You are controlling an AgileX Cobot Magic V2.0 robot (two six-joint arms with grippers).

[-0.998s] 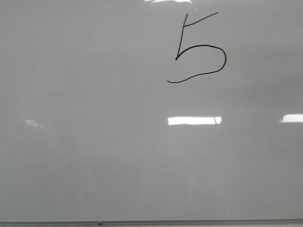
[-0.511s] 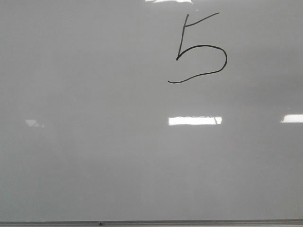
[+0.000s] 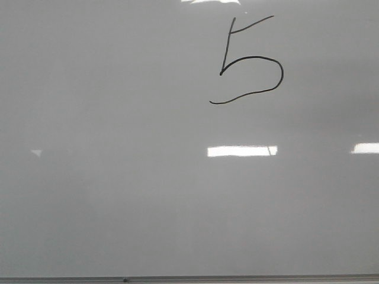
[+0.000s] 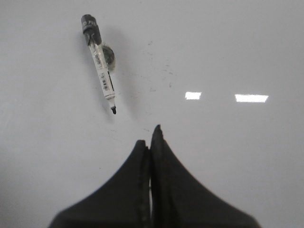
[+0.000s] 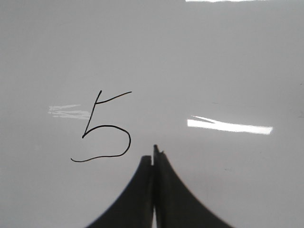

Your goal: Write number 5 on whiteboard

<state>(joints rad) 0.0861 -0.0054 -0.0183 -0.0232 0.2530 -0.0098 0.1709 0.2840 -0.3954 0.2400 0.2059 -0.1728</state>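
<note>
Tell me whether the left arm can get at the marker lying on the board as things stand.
Probably yes. The marker rests against a small dark round object on the whiteboard, with only bare board between it and the left gripper. The jaws are shut, though, so they would have to open first.

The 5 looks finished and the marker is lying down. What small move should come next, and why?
Probably none beyond easing both arms back to rest. The number 5 stands complete on the whiteboard: top bar, stem and belly all drawn. The marker lies loose on the board, uncapped, apart from the left gripper. Both the left and right gripper have jaws closed on nothing.
</note>
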